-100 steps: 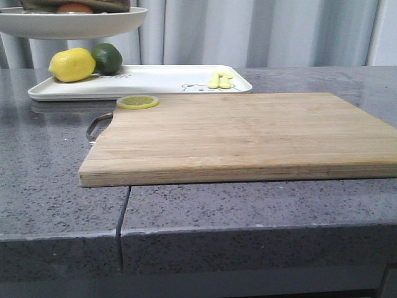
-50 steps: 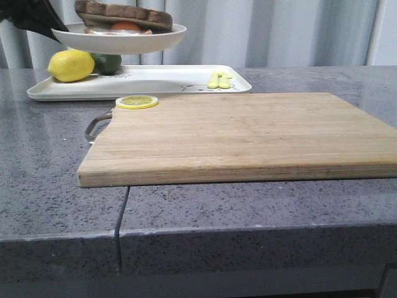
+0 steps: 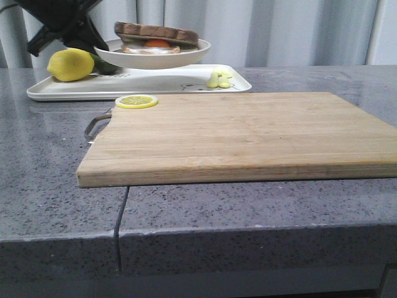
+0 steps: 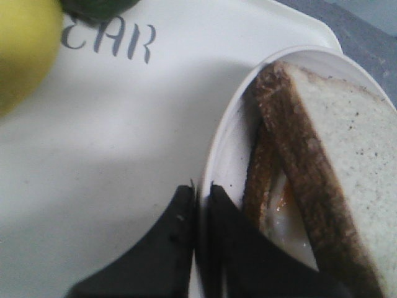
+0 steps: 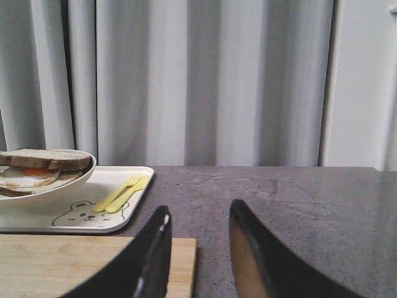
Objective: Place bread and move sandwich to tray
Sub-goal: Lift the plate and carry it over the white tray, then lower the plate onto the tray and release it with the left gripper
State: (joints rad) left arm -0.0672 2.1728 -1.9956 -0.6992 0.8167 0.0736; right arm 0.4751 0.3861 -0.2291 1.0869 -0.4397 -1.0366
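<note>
The sandwich [image 3: 156, 36], brown-crusted bread over a fried egg with orange yolk, lies on its round white plate [image 3: 152, 59]. My left gripper [image 3: 93, 45] is shut on the plate's rim and holds it just above the white tray [image 3: 68, 88]. In the left wrist view the fingers [image 4: 180, 217] pinch the rim [image 4: 214, 143], with the top bread slice [image 4: 344, 143] beside them and the tray [image 4: 111, 155] below. The right wrist view shows the sandwich [image 5: 37, 167] and tray [image 5: 74, 220] to the side. My right gripper [image 5: 197, 217] is open and empty over the counter.
A bamboo cutting board [image 3: 248, 133] fills the middle of the grey counter [image 3: 49, 180], a lemon slice [image 3: 136, 101] at its far corner. On the tray are a lemon [image 3: 69, 64], a green lime [image 3: 105, 65] behind the plate, and a yellow fork and spoon [image 3: 219, 79].
The plate with the sandwich has come down and to the right, from high at the upper left to just above the tray, with my left gripper now showing.
</note>
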